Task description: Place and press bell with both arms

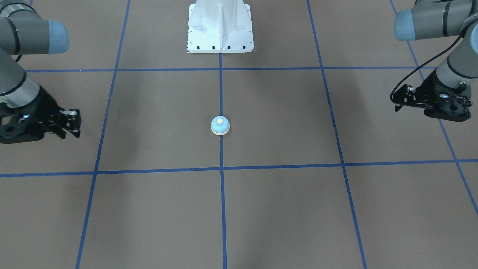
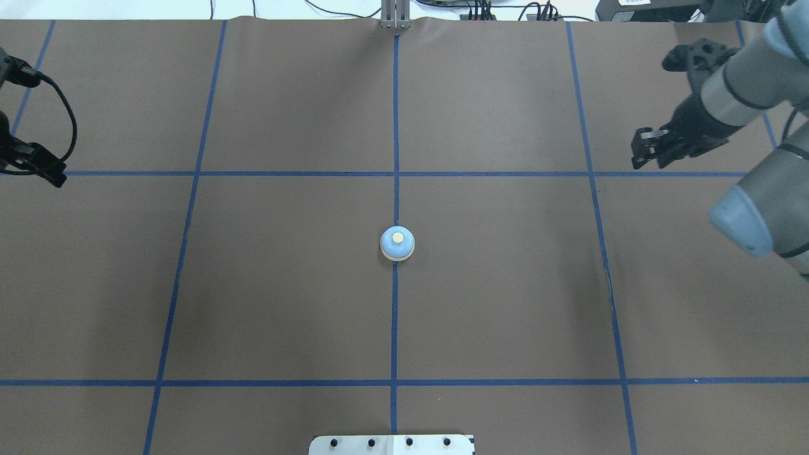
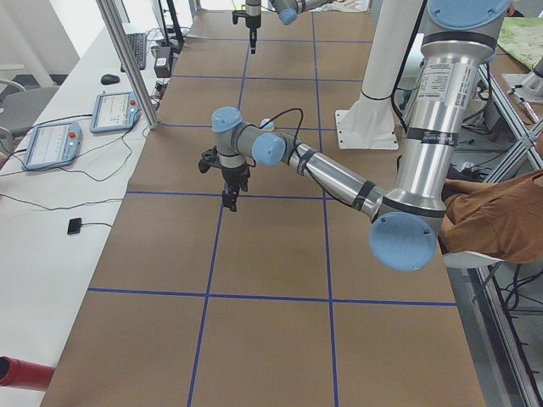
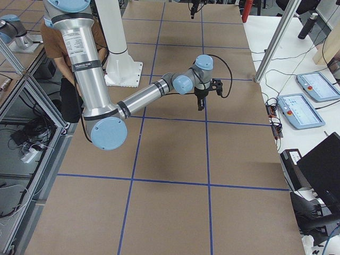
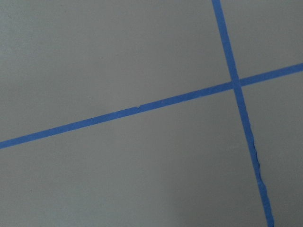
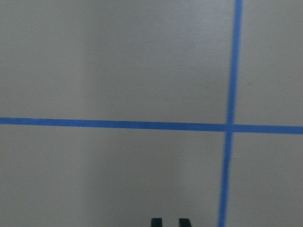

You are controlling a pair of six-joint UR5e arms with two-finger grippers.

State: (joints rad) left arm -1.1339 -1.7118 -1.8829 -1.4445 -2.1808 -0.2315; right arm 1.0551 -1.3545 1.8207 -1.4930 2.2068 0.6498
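The small light-blue dome-shaped call bell (image 1: 220, 125) with the cream base and cream button stands upright mid-bench, on the central blue tape line (image 1: 222, 194) of the brown paper-covered bench (image 1: 280, 209). It is well apart from both arms. The right claw (image 1: 76, 123) hangs at one side of the bench. In its wrist view its fingertips (image 6: 156, 221) are drawn nearly together and hold nothing. The left claw (image 1: 397, 100) hangs at the opposite side, also empty, and its fingertips are wide apart. The bell looks set where it belongs, so drawing the arms back seems to be the step in hand. It likely calls for both claws to travel outward, away from the bell. No container shows in these views.
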